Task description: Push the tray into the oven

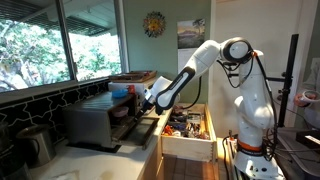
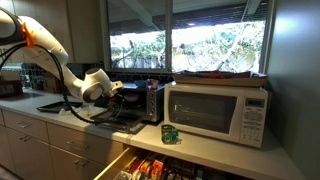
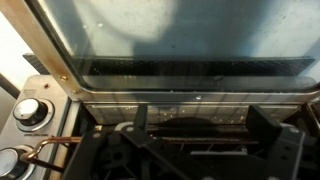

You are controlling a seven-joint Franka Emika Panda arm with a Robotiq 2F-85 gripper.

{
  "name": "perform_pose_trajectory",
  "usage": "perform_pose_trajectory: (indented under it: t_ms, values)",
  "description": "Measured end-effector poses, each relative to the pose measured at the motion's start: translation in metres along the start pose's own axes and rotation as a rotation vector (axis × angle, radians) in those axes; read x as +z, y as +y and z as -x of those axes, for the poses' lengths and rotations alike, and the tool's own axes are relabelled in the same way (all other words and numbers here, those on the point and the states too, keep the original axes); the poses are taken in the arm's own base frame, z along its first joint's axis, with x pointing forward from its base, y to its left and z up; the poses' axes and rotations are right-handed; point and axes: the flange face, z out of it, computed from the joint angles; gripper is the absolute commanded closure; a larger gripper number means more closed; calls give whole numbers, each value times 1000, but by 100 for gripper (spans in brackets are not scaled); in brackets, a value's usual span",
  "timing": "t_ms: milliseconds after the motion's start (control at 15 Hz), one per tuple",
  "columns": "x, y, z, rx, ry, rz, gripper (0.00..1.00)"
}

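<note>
Claw hangs empty, fingers spread wide, at the oven mouth beyond the dropped door, likely so they can shove the tray, seemingly the dark strip between them, nearly inside; knobs sit at 9 o'clock.

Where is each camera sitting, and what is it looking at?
Exterior view: at the counter's near end, looking along it; shows the whole white arm, claw at the oven.
Exterior view: out in front of the counter, facing the window, oven and microwave; arm enters from the picture's left edge.
Wrist view: on the wrist, facing the oven's glass door and knobs; the claw shows below.
Shared: both exterior views show the open drawer.
</note>
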Motion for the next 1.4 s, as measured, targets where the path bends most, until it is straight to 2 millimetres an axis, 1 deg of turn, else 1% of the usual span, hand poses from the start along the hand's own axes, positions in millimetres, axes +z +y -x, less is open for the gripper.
perform_pose_trajectory:
  t_ms: [133,533,733,867,1067,1200,1267,1400]
  values:
    - [8,-1,-5,1,4,2,0]
    - [8,-1,-6,-13,7,5,0]
    - [11,-1,-13,-21,41,17,0]
    - [22,1,-21,-29,68,30,0]
    - [44,8,-39,-39,113,62,0]
    - [58,7,-51,-51,133,74,0]
    - [64,5,-54,-54,135,79,0]
    - [71,3,-53,-63,123,90,0]
